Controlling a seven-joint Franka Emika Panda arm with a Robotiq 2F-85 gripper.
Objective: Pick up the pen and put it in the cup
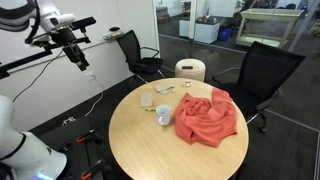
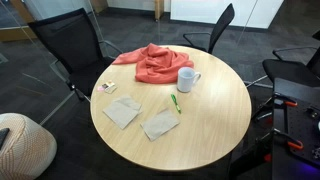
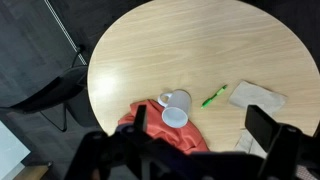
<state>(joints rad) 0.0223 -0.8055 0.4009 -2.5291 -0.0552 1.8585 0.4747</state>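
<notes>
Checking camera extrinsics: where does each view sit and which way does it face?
Exterior view: high beside the table, facing across it toward the chairs; the raised arm shows upper left.
Exterior view: higher, looking down on the table; no arm shows.
Wrist view: high above, looking down; dark fingers along the bottom.
Shared: cup and cloth in all three; pen in the wrist and both exterior views.

Small white ceramic mug (image 2: 186,79) upright (handle sticking sideways), beside coral-red cloth (image 2: 150,62); slim green pen (image 2: 174,102) lies flat near it on round wooden table (image 2: 205,135).
</notes>
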